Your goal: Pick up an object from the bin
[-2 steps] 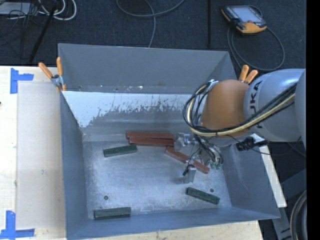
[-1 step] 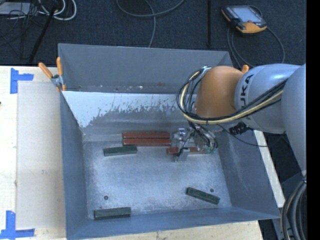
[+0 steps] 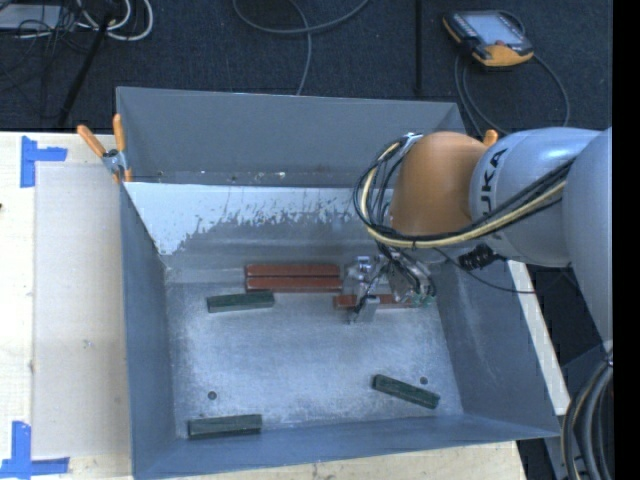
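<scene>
Here our gripper (image 3: pixel 365 300) sits at the right end of the red-brown bars (image 3: pixel 293 276), which stretch lengthwise leftward from it; open or closed, we cannot tell.

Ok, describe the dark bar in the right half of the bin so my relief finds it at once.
Take the grey bin and look to the near right corner of its floor, below the gripper. The dark green bar lies there alone, slanted down to the right; the other two dark bars lie on the left, nearly level.
</scene>
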